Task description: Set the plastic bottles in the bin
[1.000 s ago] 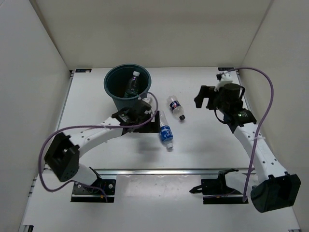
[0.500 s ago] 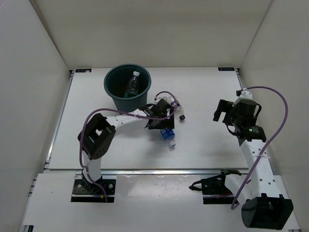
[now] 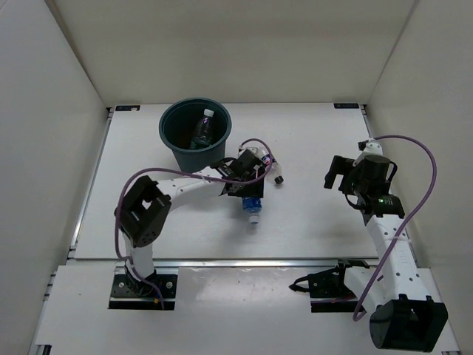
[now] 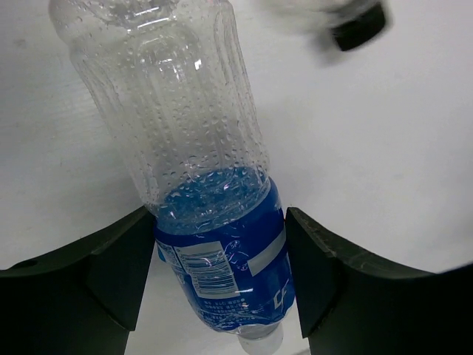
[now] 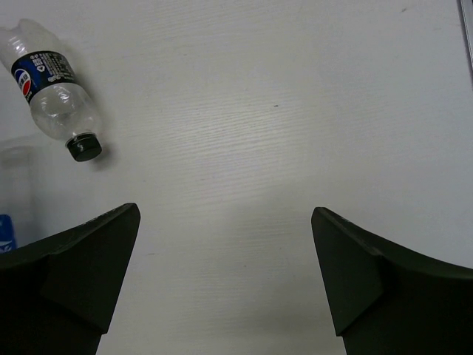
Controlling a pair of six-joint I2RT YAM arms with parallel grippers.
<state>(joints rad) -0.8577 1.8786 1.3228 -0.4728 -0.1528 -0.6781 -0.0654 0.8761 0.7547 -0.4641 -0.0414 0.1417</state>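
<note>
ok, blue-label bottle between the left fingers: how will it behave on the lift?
Probably light: the blue-label bottle looks empty, clear with only droplets inside. Thin ribbed wall may dent under the left gripper, closed on its label. Round and smooth, so it could slip or roll if released.

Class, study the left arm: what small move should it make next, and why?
Probably lift straight up: the left gripper clasps the blue-labelled bottle at its label, and the bin beside it has a tall wall to clear.
</note>
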